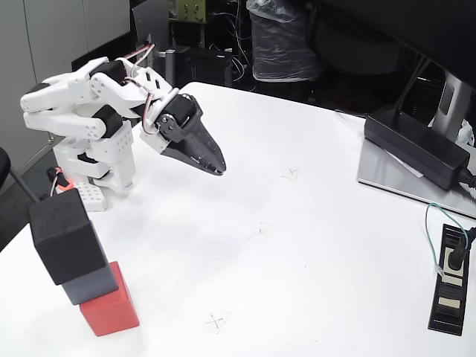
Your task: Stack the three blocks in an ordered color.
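1. The three blocks stand as one stack at the lower left of the fixed view, on the white table [312,245]: red block [110,309] at the bottom, slate grey block [91,283] in the middle, black block [65,235] on top.
2. The stack's long axis runs upward but leans to the left of the view; each block sits offset up and left from the one below.
3. The black block overhangs the grey one on its left side.
4. The gripper [216,168] hangs above the table, well apart from the stack, up and to its right, tips pointing down and right.
5. Its dark jaws look closed together, with nothing between them.
6. The white arm [82,104] is folded back over its base.
7. A black power adapter [416,146] lies at the right, on a grey monitor base [387,177]; a black power strip [451,279] lies below it.
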`<move>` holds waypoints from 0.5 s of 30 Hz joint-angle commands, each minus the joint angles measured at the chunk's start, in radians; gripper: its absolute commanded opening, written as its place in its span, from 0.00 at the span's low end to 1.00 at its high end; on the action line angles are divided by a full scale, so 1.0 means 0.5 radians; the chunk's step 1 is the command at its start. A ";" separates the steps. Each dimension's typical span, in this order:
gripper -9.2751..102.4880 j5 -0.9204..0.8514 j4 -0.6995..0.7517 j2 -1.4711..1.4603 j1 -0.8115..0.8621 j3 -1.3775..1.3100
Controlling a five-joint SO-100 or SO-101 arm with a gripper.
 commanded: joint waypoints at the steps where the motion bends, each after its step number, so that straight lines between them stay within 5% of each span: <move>1: 0.08 0.021 -0.009 0.089 -0.009 0.018; 15: 0.08 0.025 -0.009 0.132 -0.009 0.037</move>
